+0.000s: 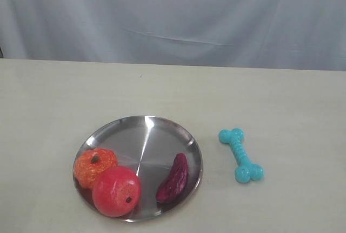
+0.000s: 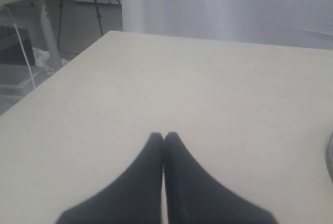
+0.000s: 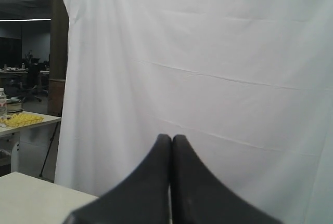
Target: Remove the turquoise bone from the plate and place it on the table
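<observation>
The turquoise bone (image 1: 241,155) lies flat on the beige table (image 1: 281,103), just right of the steel plate (image 1: 141,135) and apart from its rim. Neither arm shows in the exterior view. My left gripper (image 2: 163,136) is shut with nothing between its black fingers, held over bare tabletop (image 2: 182,89); a sliver of the plate's rim (image 2: 330,154) shows at that view's edge. My right gripper (image 3: 171,139) is shut and empty too, facing the white curtain (image 3: 208,52), with only a table corner (image 3: 31,198) below it.
On the plate sit an orange pumpkin-like fruit (image 1: 94,166), a red apple (image 1: 117,190) and a dark red wrinkled pod (image 1: 173,178). A white curtain (image 1: 173,17) hangs behind the table's far edge. Beyond the table's side stand another desk and tripod legs (image 2: 99,0).
</observation>
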